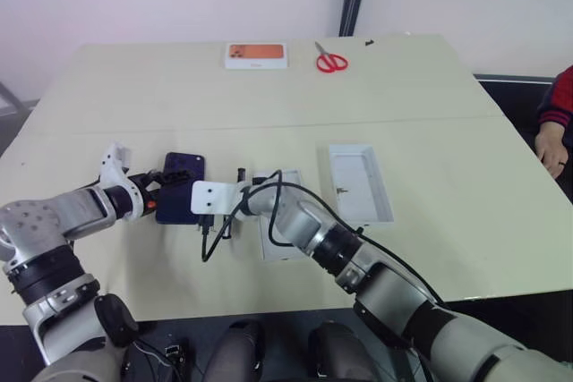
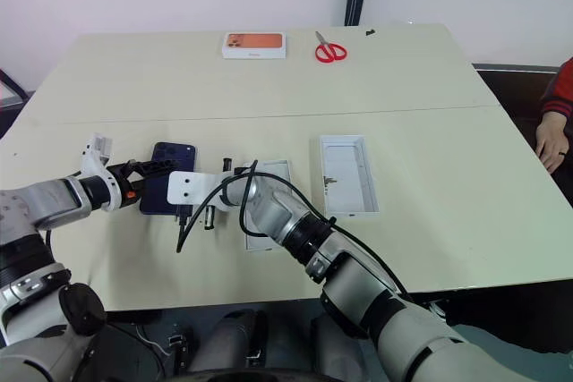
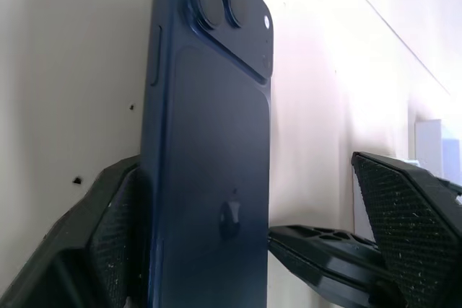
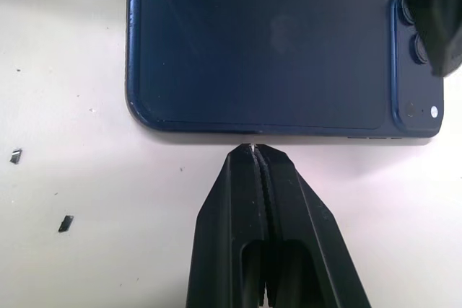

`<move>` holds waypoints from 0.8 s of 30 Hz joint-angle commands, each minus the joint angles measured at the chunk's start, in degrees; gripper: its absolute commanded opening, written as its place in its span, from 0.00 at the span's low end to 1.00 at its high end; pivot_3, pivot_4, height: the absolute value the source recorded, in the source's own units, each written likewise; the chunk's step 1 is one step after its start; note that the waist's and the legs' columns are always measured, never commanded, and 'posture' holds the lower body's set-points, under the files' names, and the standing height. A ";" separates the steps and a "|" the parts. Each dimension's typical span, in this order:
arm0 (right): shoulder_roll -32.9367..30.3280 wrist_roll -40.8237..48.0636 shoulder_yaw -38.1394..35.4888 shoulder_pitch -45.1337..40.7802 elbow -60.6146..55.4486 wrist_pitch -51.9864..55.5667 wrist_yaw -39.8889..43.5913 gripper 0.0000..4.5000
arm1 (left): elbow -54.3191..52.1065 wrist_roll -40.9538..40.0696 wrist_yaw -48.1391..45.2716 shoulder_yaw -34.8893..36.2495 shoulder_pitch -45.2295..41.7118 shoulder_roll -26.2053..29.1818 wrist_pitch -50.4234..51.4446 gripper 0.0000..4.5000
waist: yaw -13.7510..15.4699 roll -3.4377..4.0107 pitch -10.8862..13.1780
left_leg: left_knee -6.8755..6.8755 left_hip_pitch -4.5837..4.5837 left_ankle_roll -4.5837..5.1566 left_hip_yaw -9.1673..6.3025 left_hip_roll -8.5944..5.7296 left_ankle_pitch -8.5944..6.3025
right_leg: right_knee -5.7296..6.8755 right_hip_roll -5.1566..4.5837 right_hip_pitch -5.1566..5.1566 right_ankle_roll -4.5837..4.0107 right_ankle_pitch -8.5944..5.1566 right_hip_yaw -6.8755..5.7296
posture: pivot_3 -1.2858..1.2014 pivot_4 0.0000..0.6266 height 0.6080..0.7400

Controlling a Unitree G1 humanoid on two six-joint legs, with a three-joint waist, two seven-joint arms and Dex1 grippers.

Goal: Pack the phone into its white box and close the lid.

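Flat dark navy glossy phone (image 2: 168, 189) lies back-up on the beige worktop (image 2: 269, 96), left-centre of frame. Left pincer (image 3: 253, 229) straddles its end, fingers spread, one pad (image 3: 119, 236) against the phone's edge. Right pincer (image 4: 254, 151) fully closed, tips at the phone's long edge. White tray-lined box (image 2: 347, 174) sits centre-right, open.

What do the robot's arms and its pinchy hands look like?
The arms are chunky tubes of silver-grey with black rings at the joints. Each wrist carries a white bracket. A black cable loops off the right arm. The left gripper has an orange spot by its base. The fingers are black and wedge-shaped, with rough, speckled pads. The right gripper tapers to a thin black point.
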 commanded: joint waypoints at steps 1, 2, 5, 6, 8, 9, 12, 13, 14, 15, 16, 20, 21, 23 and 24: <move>-0.34 -0.30 -0.13 0.62 -2.85 0.33 0.53 0.00 | -0.52 0.06 -0.32 2.94 -1.79 -0.70 0.40 0.60 | 0.06 0.00 0.00 | 0.00 0.00 0.00 0.00 0.00 0.00 | 0.00 0.00 0.01 0.00 0.00 0.00 | 0.52 0.24 1.00; -0.60 -0.37 -0.17 0.74 -3.37 0.49 0.60 0.00 | -0.63 0.18 -0.27 3.41 -1.91 -0.98 0.68 0.48 | 0.06 -0.01 0.00 | 0.00 0.00 0.00 0.00 0.00 0.00 | 0.00 0.00 0.01 0.00 0.00 0.00 | 0.52 0.24 1.00; -1.70 -0.61 -0.37 0.94 -5.60 1.07 1.08 0.00 | -1.01 -0.33 -0.29 4.74 -2.13 -1.49 0.93 0.26 | 0.09 -0.02 0.01 | 0.00 -0.01 0.00 0.00 0.00 0.00 | -0.01 0.00 0.01 0.00 0.00 0.00 | 0.52 0.24 1.00; -2.28 -0.61 -0.56 1.08 -6.88 1.50 1.50 0.00 | -1.12 -0.91 -0.33 5.20 -2.14 -1.55 0.93 0.26 | 0.06 -0.03 0.01 | 0.00 -0.01 0.00 0.00 0.00 0.00 | -0.01 0.00 0.01 0.00 0.00 0.00 | 0.52 0.24 1.00; -3.54 -0.47 -0.93 1.53 -9.84 2.67 2.60 0.00 | -1.04 -2.10 -0.04 6.31 -2.22 -1.85 0.93 0.26 | -0.01 -0.03 0.02 | 0.00 -0.03 0.00 0.00 0.00 0.00 | -0.02 0.00 -0.01 0.00 0.00 0.00 | 0.52 0.24 1.00; -4.21 -0.34 -1.13 1.82 -11.41 3.29 3.14 0.00 | -0.92 -2.57 0.18 6.71 -2.22 -1.99 0.93 0.26 | 0.00 -0.04 0.02 | 0.00 -0.03 0.00 0.00 0.00 0.00 | -0.02 0.00 -0.02 0.00 0.00 0.00 | 0.52 0.24 1.00; -6.08 0.13 -1.72 2.39 -15.44 5.00 4.42 0.00 | -0.63 -3.71 1.31 7.41 -2.18 -2.52 0.93 0.26 | -0.02 -0.04 0.02 | 0.00 -0.06 0.00 0.00 0.00 0.00 | -0.02 0.00 -0.04 0.00 0.00 0.00 | 0.52 0.24 1.00; -6.61 0.24 -1.95 2.53 -16.49 5.48 4.69 0.00 | -0.35 -4.23 1.78 7.74 -2.18 -2.82 0.93 0.26 | 0.00 -0.04 0.02 | 0.00 -0.06 0.00 0.00 0.00 0.00 | -0.02 0.00 -0.04 0.00 0.00 0.00 | 0.52 0.24 1.00; -7.06 0.33 -2.18 2.67 -17.40 5.90 4.88 0.00 | -0.10 -4.69 2.22 7.99 -2.15 -3.07 0.93 0.26 | 0.01 -0.04 0.02 | 0.00 -0.06 0.00 0.00 0.00 0.00 | -0.02 0.00 -0.05 0.00 0.00 0.00 | 0.52 0.24 1.00; -7.57 0.45 -2.53 2.78 -18.39 6.38 5.05 0.00 | 0.19 -5.13 2.63 8.15 -2.08 -3.33 0.93 0.20 | 0.04 -0.04 0.02 | 0.00 -0.06 0.00 0.00 0.00 0.00 | -0.02 0.00 -0.05 0.00 0.00 0.00 | 0.52 0.24 1.00; -7.97 0.54 -2.92 2.78 -19.07 6.77 5.11 0.00 | 0.53 -5.42 3.12 8.24 -2.11 -3.51 0.93 0.14 | 0.06 -0.04 0.02 | 0.00 -0.06 0.00 0.00 0.00 0.00 | -0.02 0.00 -0.05 0.00 0.00 0.00 | 0.52 0.24 1.00; -10.00 1.26 -5.00 2.83 -22.49 8.96 5.53 0.00 | 1.33 -6.26 4.87 8.36 -2.04 -4.12 0.93 0.01 | 0.14 -0.08 0.04 | 0.01 -0.07 0.00 0.00 0.00 0.00 | -0.03 -0.01 -0.04 0.00 0.00 0.00 | 0.52 0.24 1.00; -10.38 1.50 -5.44 2.92 -23.23 9.56 5.64 0.00 | 1.36 -6.66 5.12 8.32 -2.04 -4.18 0.93 0.01 | 0.14 -0.08 0.04 | 0.01 -0.07 0.00 0.00 0.00 0.00 | -0.03 -0.01 -0.04 0.00 0.00 0.00 | 0.52 0.24 1.00; -11.82 2.04 -6.59 3.31 -25.11 10.63 6.16 0.00 | 1.33 -7.97 5.68 8.12 -2.32 -4.43 0.93 0.01 | 0.14 -0.09 0.04 | 0.01 -0.07 0.00 0.00 0.00 0.00 | -0.03 -0.01 -0.04 0.00 0.00 0.00 | 0.52 0.24 1.00; -12.75 2.45 -7.22 3.58 -26.17 11.09 6.64 0.00 | 1.34 -8.83 6.00 7.98 -2.54 -4.61 0.93 0.01 | 0.18 -0.09 0.04 | 0.01 -0.07 0.00 0.00 0.00 0.00 | -0.03 -0.01 -0.04 0.00 0.00 0.00 | 0.52 0.24 1.00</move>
